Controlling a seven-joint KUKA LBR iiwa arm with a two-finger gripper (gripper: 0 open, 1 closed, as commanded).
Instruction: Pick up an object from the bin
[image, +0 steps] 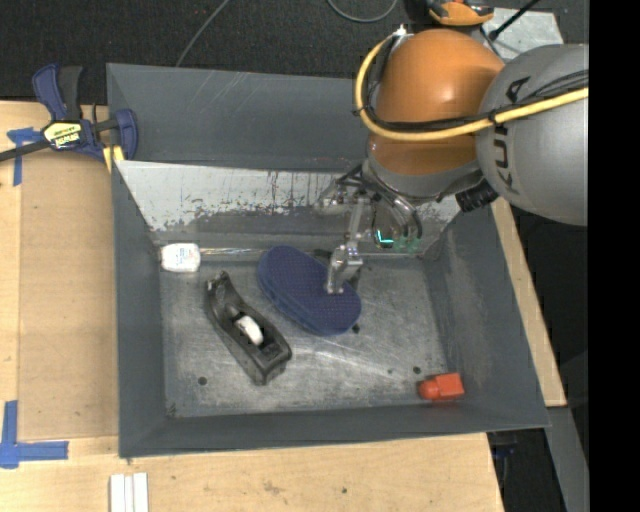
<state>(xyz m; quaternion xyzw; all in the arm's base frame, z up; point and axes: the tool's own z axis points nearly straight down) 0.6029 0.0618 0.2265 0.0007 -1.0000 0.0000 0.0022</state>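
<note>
My gripper (338, 281) hangs low over the middle of the bin, its metal fingertip touching the right part of a dark blue oval cloth pad (303, 289) that lies flat on the floor. Whether that pad is between the fingers I cannot tell. A black tape dispenser (246, 329) with a white roll lies to the left of the pad, pointing diagonally. A small white round thing (181, 258) sits at the back left.
A small orange block (440, 387) lies near the bin's front right corner. The arm's orange dome and a yellow cable fill the space above the bin's back right. Bare floor stretches along the front and the right side.
</note>
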